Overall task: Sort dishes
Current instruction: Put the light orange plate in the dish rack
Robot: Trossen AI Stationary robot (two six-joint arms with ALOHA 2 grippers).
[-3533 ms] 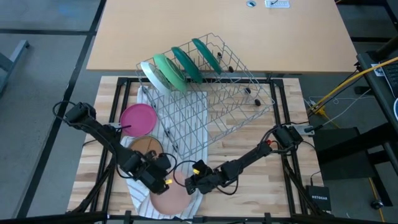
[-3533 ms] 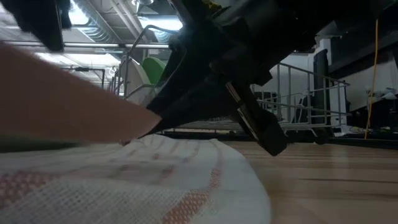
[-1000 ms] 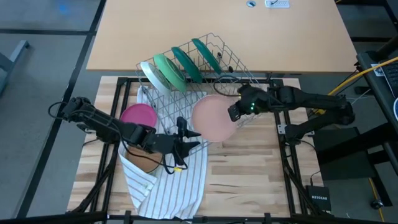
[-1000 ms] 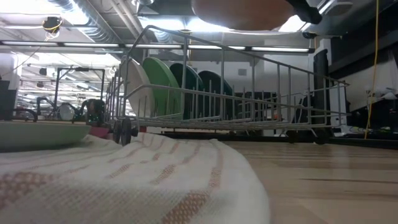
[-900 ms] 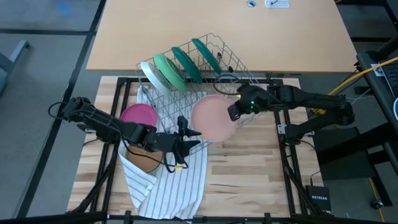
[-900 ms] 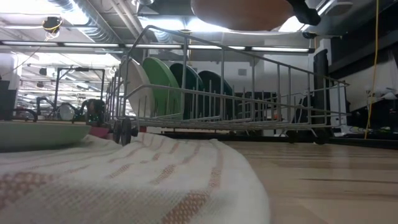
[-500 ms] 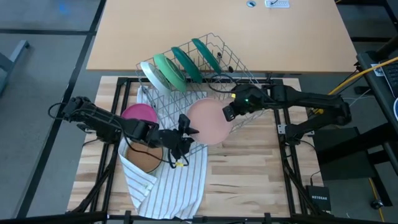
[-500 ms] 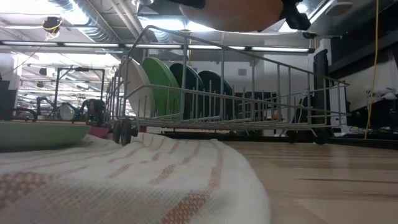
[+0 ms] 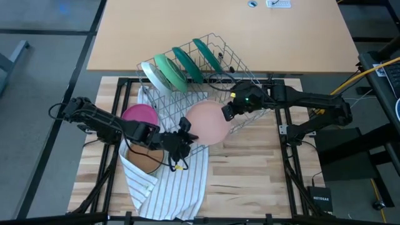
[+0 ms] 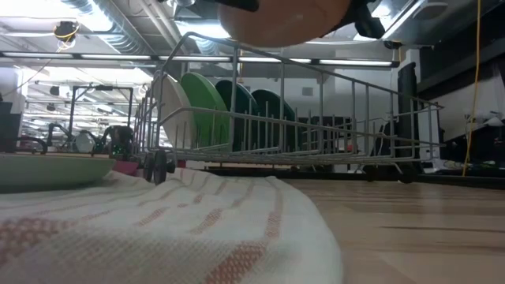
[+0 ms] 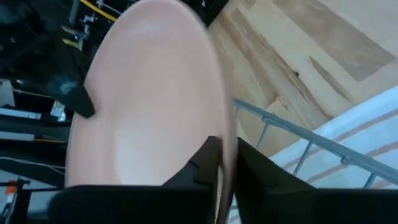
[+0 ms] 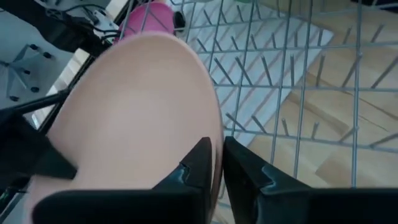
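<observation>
Two tools, the left tool (image 9: 185, 139) and right tool (image 9: 227, 111), pinch opposite rims of the peach-pink plate (image 9: 207, 124) held above the wire rack (image 9: 250, 87); seemingly light, stiff and slick, it is best gripped at its thin edge

Wooden desk (image 9: 250, 178) bearing a white striped cloth (image 9: 169, 187), a wire rack (image 9: 206, 94) partly on that cloth, and a magenta plate (image 9: 139, 114) beside the rack.
</observation>
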